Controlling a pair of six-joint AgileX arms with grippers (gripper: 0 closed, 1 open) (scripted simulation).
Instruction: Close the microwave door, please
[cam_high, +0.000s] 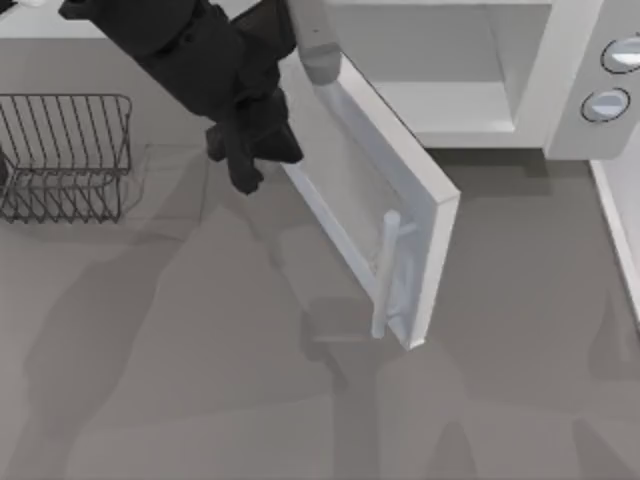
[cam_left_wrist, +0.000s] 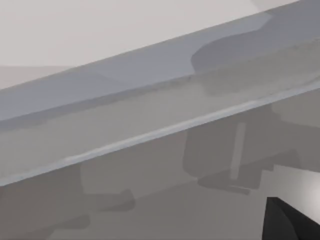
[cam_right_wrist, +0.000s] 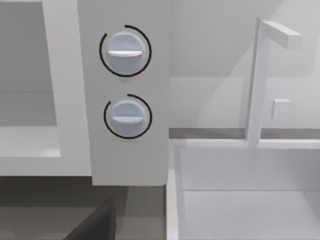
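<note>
The microwave door (cam_high: 400, 180) stands about half open, swung out from its hinge at the cavity's left side toward the table's front. Its slim pale handle (cam_high: 384, 272) is at the free end. My left gripper (cam_high: 250, 158), black, is at the door's outer face, on the hinge half and left of the window. I cannot tell whether it touches the panel. The left wrist view looks along the door (cam_left_wrist: 150, 115) from very close, with a dark part of the left gripper (cam_left_wrist: 292, 221) in one corner. The right wrist view has a dark part of my right gripper (cam_right_wrist: 95, 226) below the microwave's two knobs (cam_right_wrist: 125, 51).
The white microwave body (cam_high: 570, 125) sits at the back with its cavity (cam_high: 440, 70) exposed. A wire basket (cam_high: 65, 155) stands at the left. A white sink (cam_right_wrist: 245, 190) with a faucet (cam_right_wrist: 257, 80) borders the microwave on the right. The grey table (cam_high: 200, 380) spreads in front.
</note>
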